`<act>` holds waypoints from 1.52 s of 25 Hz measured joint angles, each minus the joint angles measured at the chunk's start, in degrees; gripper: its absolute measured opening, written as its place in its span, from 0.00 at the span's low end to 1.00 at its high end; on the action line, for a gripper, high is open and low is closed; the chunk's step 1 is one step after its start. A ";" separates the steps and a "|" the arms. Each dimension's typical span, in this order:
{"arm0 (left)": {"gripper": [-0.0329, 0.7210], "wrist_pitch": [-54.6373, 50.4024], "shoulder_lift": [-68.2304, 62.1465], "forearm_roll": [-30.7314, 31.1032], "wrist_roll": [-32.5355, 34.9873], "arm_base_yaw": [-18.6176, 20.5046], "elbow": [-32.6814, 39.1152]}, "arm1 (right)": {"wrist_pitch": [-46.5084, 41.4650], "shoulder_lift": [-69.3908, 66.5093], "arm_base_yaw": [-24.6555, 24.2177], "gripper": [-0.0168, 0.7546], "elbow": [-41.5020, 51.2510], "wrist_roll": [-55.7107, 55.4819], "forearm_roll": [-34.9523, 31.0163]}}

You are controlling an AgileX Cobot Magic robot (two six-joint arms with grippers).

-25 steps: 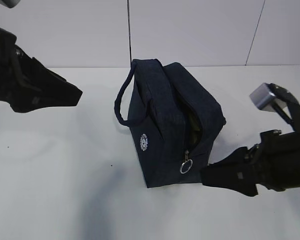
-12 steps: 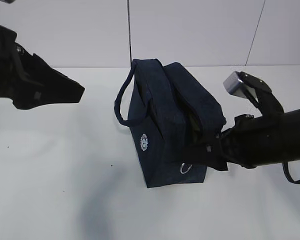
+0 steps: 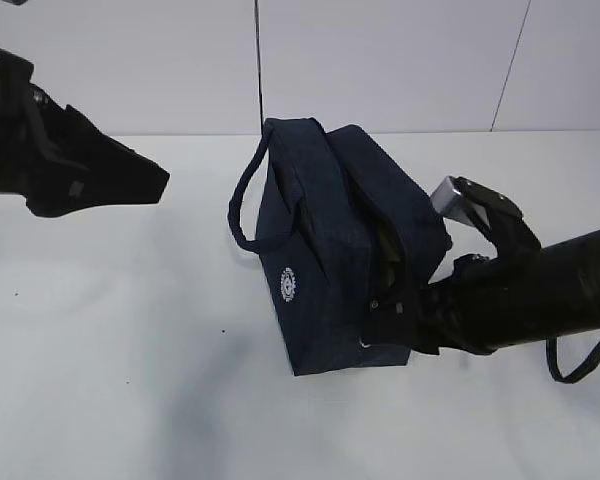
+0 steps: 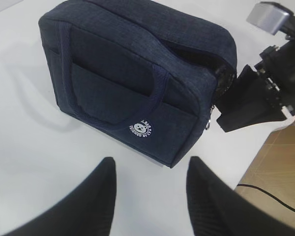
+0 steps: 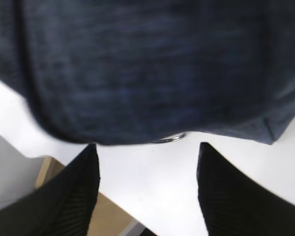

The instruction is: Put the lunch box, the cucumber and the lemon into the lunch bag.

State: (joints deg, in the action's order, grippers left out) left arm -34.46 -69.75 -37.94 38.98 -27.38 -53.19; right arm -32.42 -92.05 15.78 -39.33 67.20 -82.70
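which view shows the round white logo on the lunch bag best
The left wrist view: the logo sits sharp and large on the lunch bag, its ring of lettering visible. The exterior view shows it too, smaller and at a slant. The right wrist view shows blurred navy fabric, no logo.

Bright, even light all over, and the white table [image 3: 110, 330] is close to washed out. A soft grey shadow pools on it, near and left of the lunch bag [image 3: 325, 250]. The right wrist view is badly blurred, the bag's fabric [image 5: 147, 64] a smeared dark mass across the upper part of the frame. The left wrist view is sharper; the bag's logo [image 4: 143, 129] is visible and partly readable. Dark arms show almost no detail.
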 joint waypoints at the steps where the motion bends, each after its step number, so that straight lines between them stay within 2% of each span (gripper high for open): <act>1: 0.47 0.05 0.00 0.00 0.00 0.00 0.00 | 0.38 -0.60 0.00 0.63 0.00 0.00 -0.29; 6: 0.47 0.27 0.00 0.00 0.00 0.00 0.00 | 0.80 -3.32 0.00 0.63 0.00 1.97 -3.40; 12: 0.47 0.42 0.00 0.00 0.00 0.00 0.00 | 0.80 -3.55 0.00 0.63 0.00 7.20 -11.06; 20: 0.47 0.48 0.00 -0.14 0.00 0.00 0.00 | 0.80 -4.49 0.00 0.62 0.00 9.36 -15.06; 30: 0.47 0.48 0.00 -0.29 0.00 0.00 0.00 | 0.80 -6.36 0.00 0.40 0.00 10.00 -15.66; 38: 0.47 0.48 0.00 -0.39 0.00 0.00 0.00 | 0.80 -6.36 0.00 0.36 0.00 13.51 -15.65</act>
State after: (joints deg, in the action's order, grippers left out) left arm -33.98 -69.75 -38.33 38.98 -27.38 -53.19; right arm -31.62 -98.41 15.78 -39.33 80.71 -98.35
